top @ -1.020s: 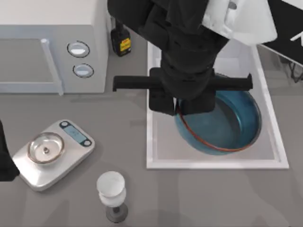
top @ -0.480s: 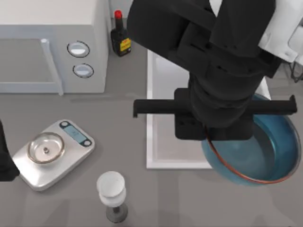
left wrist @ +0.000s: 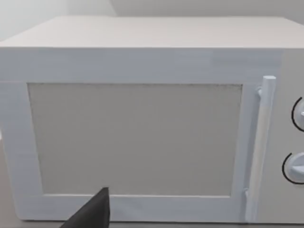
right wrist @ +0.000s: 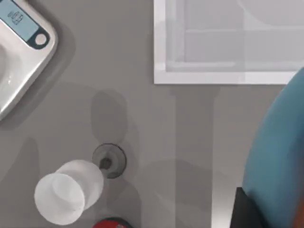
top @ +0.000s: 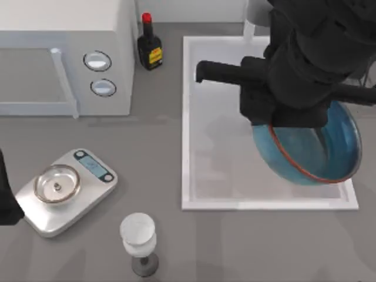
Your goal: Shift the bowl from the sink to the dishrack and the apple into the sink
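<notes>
The bowl (top: 314, 147) hangs tilted above the sink's (top: 189, 117) right side — the right gripper (top: 267, 126) pinching its rim. Carrying it level and clear of the sink wall seems wise. The left gripper (left wrist: 92, 213) sits parked facing the microwave (left wrist: 142, 128) — fingers' state unclear.

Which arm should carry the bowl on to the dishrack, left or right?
Right. Its pincer already grips the bowl by the rim, lifted over the sink's right side. The left arm is parked at the table's left edge.

Blue bowl (right wrist: 280, 156) fills one edge, a dark finger (right wrist: 249, 209) against it; sink (right wrist: 159, 52) corner, scale (right wrist: 21, 52) and white goblet (right wrist: 71, 190) lie beyond.
</notes>
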Robot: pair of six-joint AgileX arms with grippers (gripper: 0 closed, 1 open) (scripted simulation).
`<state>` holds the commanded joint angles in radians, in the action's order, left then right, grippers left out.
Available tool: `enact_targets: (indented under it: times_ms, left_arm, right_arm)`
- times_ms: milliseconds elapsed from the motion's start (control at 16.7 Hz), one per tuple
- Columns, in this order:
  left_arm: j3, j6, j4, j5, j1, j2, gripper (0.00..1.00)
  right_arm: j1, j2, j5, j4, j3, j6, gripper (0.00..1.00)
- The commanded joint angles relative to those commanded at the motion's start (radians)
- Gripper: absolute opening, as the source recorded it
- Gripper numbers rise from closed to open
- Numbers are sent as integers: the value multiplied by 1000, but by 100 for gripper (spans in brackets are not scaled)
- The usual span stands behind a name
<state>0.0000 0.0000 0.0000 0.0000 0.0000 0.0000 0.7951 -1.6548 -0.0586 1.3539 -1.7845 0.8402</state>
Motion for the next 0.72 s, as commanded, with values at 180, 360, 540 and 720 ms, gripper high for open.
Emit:
enact_targets:
  times_ms: [180, 360, 540, 720]
  left_arm:
    - [0, 0, 0, 0, 0, 0, 100]
    - [0, 0, 0, 0, 0, 0, 100]
    - [0, 0, 0, 0, 0, 0, 100]
    - [0, 0, 0, 0, 0, 0, 100]
  right_arm:
    - [-203, 79, 99, -221, 85, -140, 0]
    - [-442, 159, 200, -490, 182, -298, 0]
    - [-687, 228, 292, -772, 277, -461, 0]
    - [-916, 286, 369, -1034, 363, -615, 0]
